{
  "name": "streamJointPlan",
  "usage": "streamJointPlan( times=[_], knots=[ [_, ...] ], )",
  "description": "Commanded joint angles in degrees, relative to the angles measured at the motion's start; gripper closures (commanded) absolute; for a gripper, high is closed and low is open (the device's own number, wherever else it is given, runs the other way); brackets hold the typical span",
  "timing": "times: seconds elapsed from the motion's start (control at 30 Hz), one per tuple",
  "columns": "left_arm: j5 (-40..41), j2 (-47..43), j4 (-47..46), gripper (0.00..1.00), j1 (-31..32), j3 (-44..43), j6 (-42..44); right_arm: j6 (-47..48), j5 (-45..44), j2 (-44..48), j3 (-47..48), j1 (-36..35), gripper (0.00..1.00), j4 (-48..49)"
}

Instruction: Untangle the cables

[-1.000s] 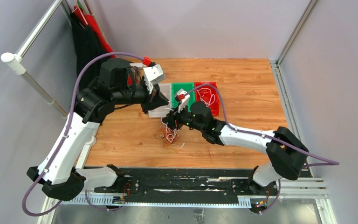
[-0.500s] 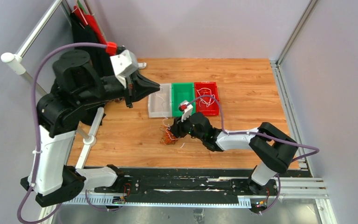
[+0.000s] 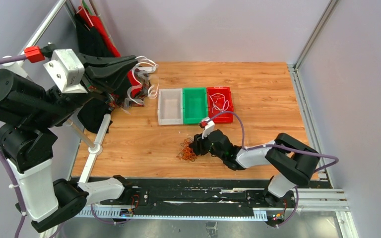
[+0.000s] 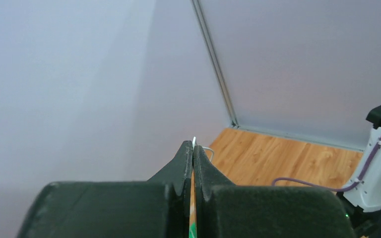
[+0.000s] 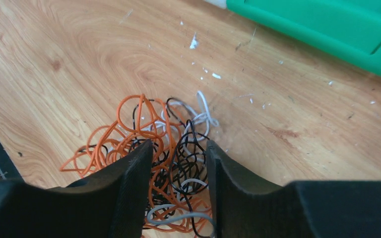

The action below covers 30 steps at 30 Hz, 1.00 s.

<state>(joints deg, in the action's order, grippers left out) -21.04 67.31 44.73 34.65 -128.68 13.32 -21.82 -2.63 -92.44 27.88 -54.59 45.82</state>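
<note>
Tangled cables (image 3: 186,150) in orange, black and white lie on the desk (image 3: 268,89) near the middle of its near edge, on the near side of a green bin (image 3: 194,105). The right pincer (image 5: 178,148) sits low over the bunch, jaws partly open with strands between them. The left pincer (image 4: 193,148), raised above the desk's far-left corner, is closed, pinching a white strand (image 4: 194,141) at its tips.

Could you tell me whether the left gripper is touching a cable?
Touching: left wrist view shows the left gripper pinching a white cable between its tips.
</note>
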Motion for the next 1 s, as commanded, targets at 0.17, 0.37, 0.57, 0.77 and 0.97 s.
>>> streamJointPlan(
  times=[0.17,0.37,0.57,0.77,0.97],
  knots=[
    [0.55,-3.77,-4.82,0.99,0.33,12.23,0.60,5.86,-3.60,21.74,7.64,-0.90,0.37,-19.97],
    [-4.95,-5.10,-2.60,1.00,0.30,17.99,2.88,8.98,-5.35,34.11,14.54,-1.01,0.29,-25.66],
    [-6.73,-4.66,-2.22,1.00,0.33,19.09,3.65,15.24,-4.85,36.46,17.76,-0.96,0.28,-29.10],
    [-6.29,-4.95,-2.27,1.00,0.32,20.07,4.91,17.63,-4.26,35.24,19.16,-0.88,0.26,-26.26],
    [-5.50,-5.60,-2.25,1.00,0.26,20.65,6.10,20.64,0.86,29.58,28.02,-5.04,0.25,-26.77]
  ],
)
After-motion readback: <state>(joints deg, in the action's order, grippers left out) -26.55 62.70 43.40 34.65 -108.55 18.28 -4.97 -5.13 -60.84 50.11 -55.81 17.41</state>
